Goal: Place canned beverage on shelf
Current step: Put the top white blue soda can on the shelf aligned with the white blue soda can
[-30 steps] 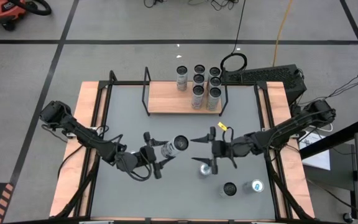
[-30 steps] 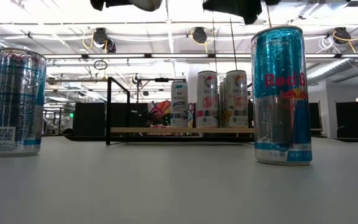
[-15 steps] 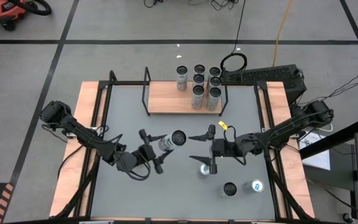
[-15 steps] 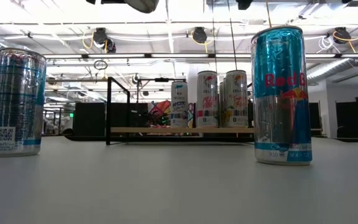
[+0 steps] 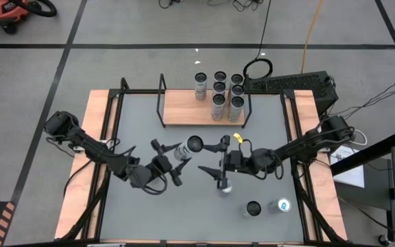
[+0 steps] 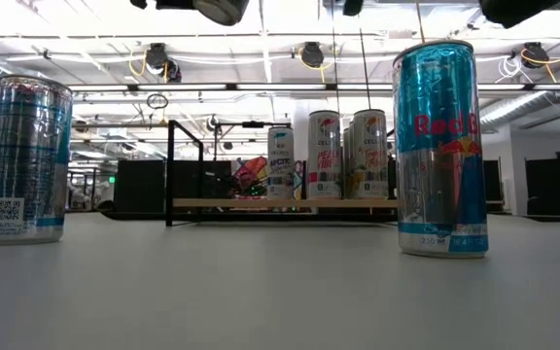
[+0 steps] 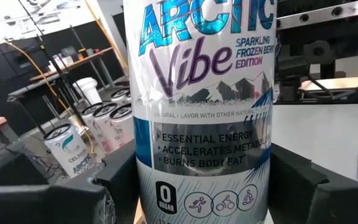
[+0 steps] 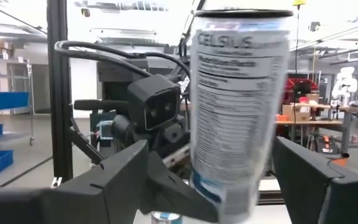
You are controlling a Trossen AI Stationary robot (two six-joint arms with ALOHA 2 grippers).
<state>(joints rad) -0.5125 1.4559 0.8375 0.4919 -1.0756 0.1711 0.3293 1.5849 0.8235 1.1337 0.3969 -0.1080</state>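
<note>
A white and blue can (image 5: 186,147) marked "Arctic Vibe" (image 7: 201,93) hangs over the middle of the table, with my left gripper (image 5: 175,158) shut on it. My right gripper (image 5: 208,158) is open and faces it from the right. In the right wrist view its two fingers stand on either side of the can (image 8: 235,106), and no touch shows. The shelf (image 5: 197,108), a light-wood board with black rod ends, stands at the table's far edge. Several cans (image 5: 219,92) stand upright on its right end. My left gripper pinches the can's lower body (image 7: 197,180) between its two fingers (image 7: 120,180), which come level from the table's left and lie across the can. The can is lifted clear of the table and tilted, its top (image 5: 195,143) toward the far right.
Three more cans stand on the table at the near right: one under my right arm (image 5: 226,186), a dark-topped one (image 5: 253,208) and a blue-topped one (image 5: 282,205). Two show large in the low view (image 6: 27,160) (image 6: 442,146). The shelf's left half is bare wood.
My left gripper has turned in place, swinging the can's top toward the far edge. My right gripper has moved toward the table's left, up to the can, and tipped its fingers upward. It stays open.
</note>
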